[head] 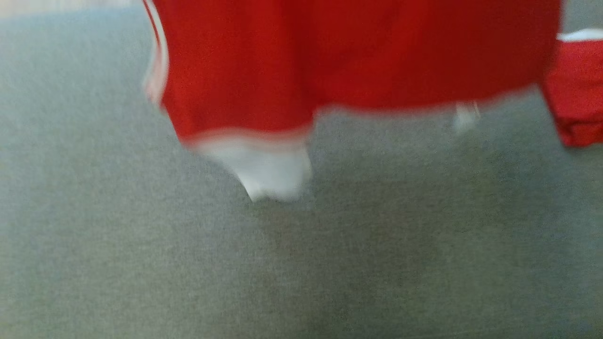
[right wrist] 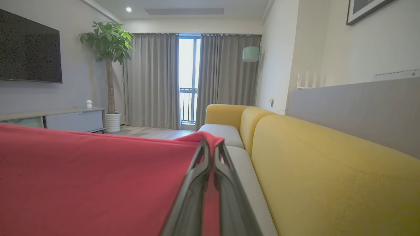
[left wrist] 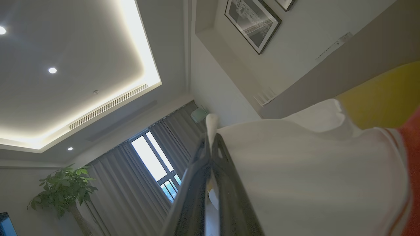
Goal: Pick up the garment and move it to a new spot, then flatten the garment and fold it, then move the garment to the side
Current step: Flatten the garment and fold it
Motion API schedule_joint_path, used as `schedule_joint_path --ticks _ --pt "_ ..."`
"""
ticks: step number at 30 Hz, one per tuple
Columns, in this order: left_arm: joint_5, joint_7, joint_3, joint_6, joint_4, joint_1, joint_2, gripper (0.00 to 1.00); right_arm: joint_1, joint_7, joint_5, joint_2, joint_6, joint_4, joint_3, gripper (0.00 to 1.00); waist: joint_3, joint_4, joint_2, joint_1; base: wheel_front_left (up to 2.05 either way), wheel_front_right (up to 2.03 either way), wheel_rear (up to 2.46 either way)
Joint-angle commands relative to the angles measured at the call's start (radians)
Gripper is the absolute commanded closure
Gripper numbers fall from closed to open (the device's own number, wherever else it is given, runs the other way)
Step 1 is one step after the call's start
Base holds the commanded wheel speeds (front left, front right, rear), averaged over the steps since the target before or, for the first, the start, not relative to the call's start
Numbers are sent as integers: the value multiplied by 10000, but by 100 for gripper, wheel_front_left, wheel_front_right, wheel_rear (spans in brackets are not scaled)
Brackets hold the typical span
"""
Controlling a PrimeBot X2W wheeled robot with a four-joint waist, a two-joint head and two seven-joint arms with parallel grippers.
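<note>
The garment point(head: 330, 56) is red with white trim and white parts. In the head view it hangs, blurred, above the grey seat cushion point(head: 188, 263), its white lower end point(head: 268, 172) dangling lowest. My left gripper point(left wrist: 210, 144) is shut on a white edge of the garment point(left wrist: 311, 170), pointing up toward the ceiling. My right gripper point(right wrist: 211, 149) is shut on a red edge of the garment point(right wrist: 98, 177), which stretches away to the left of the fingers.
A yellow sofa back point(right wrist: 328, 170) runs along the right, with a grey wall panel point(right wrist: 354, 105) behind it. A potted plant point(right wrist: 108, 46), a TV point(right wrist: 29, 49) and a low cabinet point(right wrist: 65, 119) stand across the room near the curtained window point(right wrist: 187, 78).
</note>
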Motion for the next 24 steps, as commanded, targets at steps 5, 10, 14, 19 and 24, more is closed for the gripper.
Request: schedule_joint_path --ticks 5,10,14,19,24 --pt "604 -998 452 141 1250 -2143 -202 100 -2009 -1637 -680 111 -9 841 262 100 1621 301 0 -5 0 0 0" --pt "758 -1425 350 7 1957 -2765 -773 100 -3054 -2662 -1114 -32 -9 1847 848 100 2259 623 0 -5 0 0 0" --pt "607 -1506 367 -138 2029 -2363 -1028 100 -3221 -3087 -1166 -159 -9 2598 1278 100 2699 860 0 -5 0 0 0" --pt "362 -1514 534 -313 1161 -702 -1051 100 -2586 -3466 -853 -213 -9 3391 1604 100 2779 981 0 -5 0 0 0" --pt "135 -1516 858 -365 -118 1946 -663 100 -1088 -3664 -174 -374 -9 3677 1837 100 2170 917 0 -5 0 0 0"
